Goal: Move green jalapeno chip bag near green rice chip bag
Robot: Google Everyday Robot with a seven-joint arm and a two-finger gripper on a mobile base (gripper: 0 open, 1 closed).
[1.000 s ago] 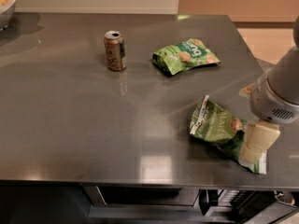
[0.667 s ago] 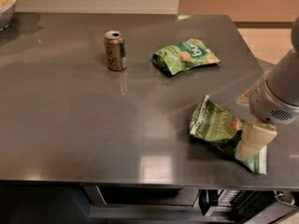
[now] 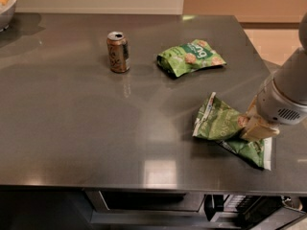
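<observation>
The green jalapeno chip bag is dark green and wrinkly with white end strips. It lies on the grey table near the front right. My gripper comes in from the right and its tan fingers pinch the bag's right half. The bag still rests on the table. The green rice chip bag is bright lime green with white letters. It lies farther back, well apart from the jalapeno bag.
An opened brown soda can stands upright left of the rice bag. A bowl with yellow food sits at the back left corner. The table's right edge runs close by the arm.
The gripper's fingers have come down and closed in on the bag's right half. The bag has shifted and bunched up a little. The can and the rice bag have not moved.
</observation>
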